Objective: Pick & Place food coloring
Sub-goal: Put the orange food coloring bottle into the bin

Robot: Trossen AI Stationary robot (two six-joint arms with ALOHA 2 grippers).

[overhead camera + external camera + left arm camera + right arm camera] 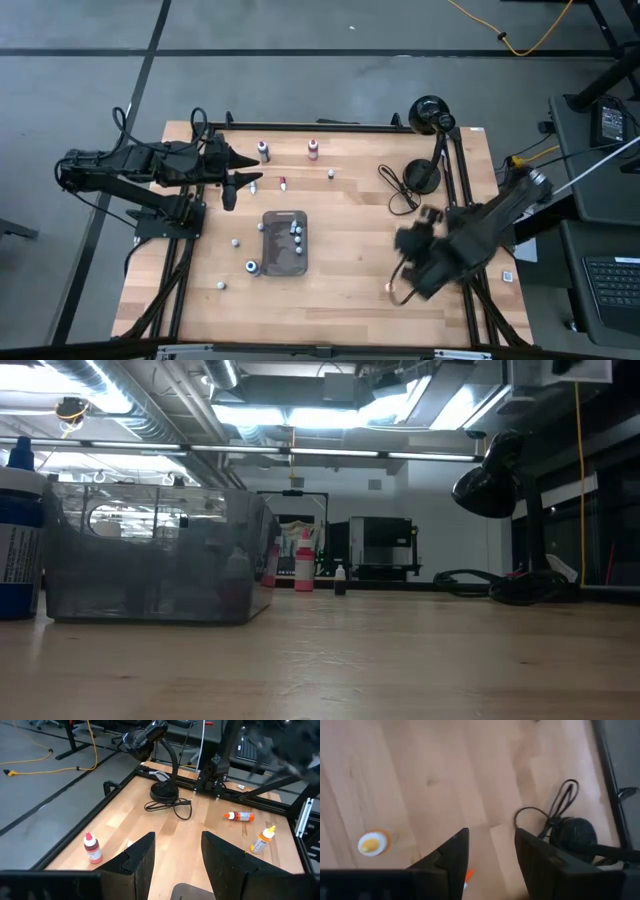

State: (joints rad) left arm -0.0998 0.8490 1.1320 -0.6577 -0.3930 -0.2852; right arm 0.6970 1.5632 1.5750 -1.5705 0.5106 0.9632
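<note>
Left hand [243, 170] and right hand [412, 262] — both open, empty.

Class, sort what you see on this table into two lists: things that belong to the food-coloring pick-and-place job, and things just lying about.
Belongs to the job:
- food coloring bottles, scattered on the table, some in the tray
- dark tray
- left gripper, fingers apart, empty
- right gripper, fingers apart, empty

Just lying about:
- black desk lamp
- its coiled cable

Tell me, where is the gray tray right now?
In the high view the dark grey tray lies near the middle of the table, a bit toward the left arm's side, with small white-capped bottles inside it and one blue-capped bottle just outside.
</note>
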